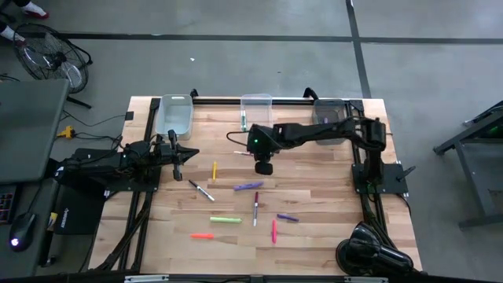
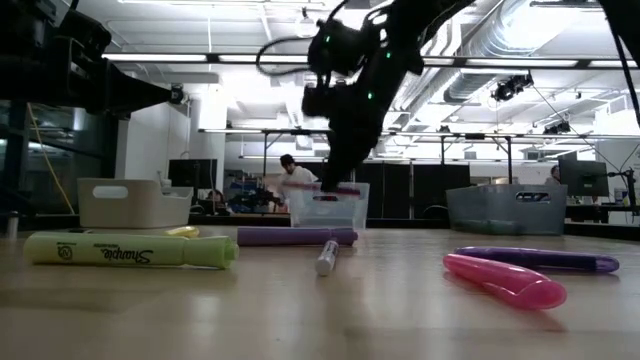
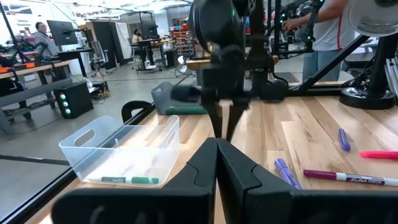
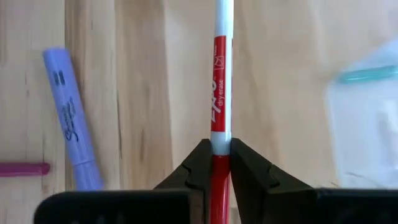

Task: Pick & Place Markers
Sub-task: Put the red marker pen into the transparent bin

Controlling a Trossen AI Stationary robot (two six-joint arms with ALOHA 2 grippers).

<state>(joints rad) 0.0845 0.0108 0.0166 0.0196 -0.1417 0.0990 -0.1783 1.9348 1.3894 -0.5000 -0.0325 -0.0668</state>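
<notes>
Left gripper (image 1: 178, 165) sits off at the left side of the table, jaws pressed together with nothing in them. Right gripper (image 4: 215, 163) hangs mid-table, pinching a red dry-erase marker (image 4: 219, 93) that sticks straight out past the fingertips. A purple highlighter (image 4: 73, 115) lies on the wood just beside those jaws, and the clear bin (image 1: 256, 110) is close by.
</notes>
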